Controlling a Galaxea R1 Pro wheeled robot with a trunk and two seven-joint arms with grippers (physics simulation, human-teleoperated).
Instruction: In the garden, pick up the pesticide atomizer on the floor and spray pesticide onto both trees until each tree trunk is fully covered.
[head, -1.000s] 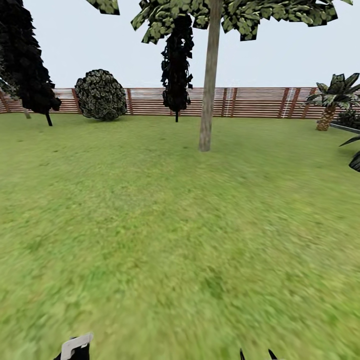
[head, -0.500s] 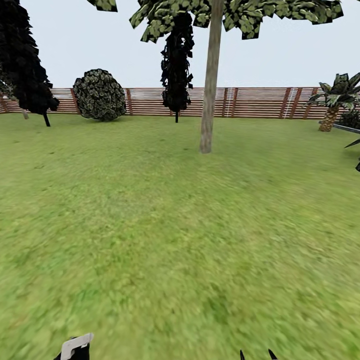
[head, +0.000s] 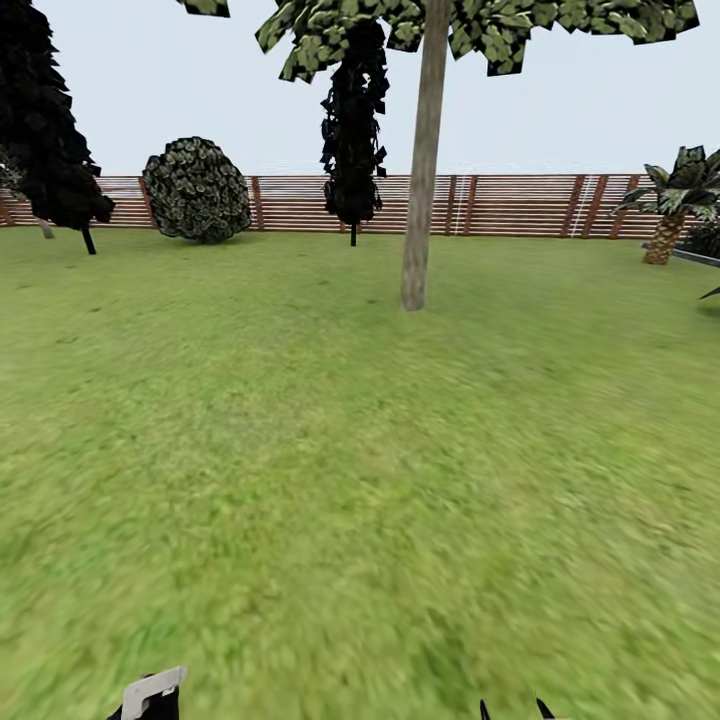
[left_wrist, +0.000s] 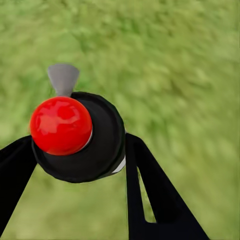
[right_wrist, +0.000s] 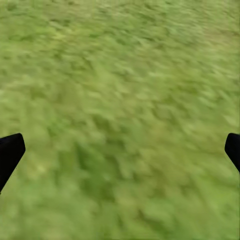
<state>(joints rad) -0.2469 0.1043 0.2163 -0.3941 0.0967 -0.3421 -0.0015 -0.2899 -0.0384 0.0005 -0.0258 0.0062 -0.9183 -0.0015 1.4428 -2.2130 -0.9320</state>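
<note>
The pesticide atomizer (left_wrist: 97, 145), a stubby black body with a red knob and a grey nozzle, sits between the fingers of my left gripper (left_wrist: 80, 162), which is shut on it. Low in the head view, the left gripper (head: 150, 697) shows a pale piece at the bottom edge. My right gripper (right_wrist: 120, 150) is open over bare grass, and its tips (head: 515, 710) just show in the head view. One tree with a pale grey-brown trunk (head: 420, 180) stands ahead on the lawn, its crown cut off by the frame. A sliver of another pale trunk (head: 45, 228) shows at far left.
Lawn (head: 330, 450) stretches from me to the tree. A brown slat fence (head: 500, 205) closes the back. Black narrow trees (head: 352, 130) (head: 50, 120) and a round bush (head: 197, 190) stand near it. A short palm (head: 668, 215) is at the right.
The whole head view has crept forward and slightly left; the trunk's base sits a little lower in the frame. Both grippers hold the same places in the picture.
</note>
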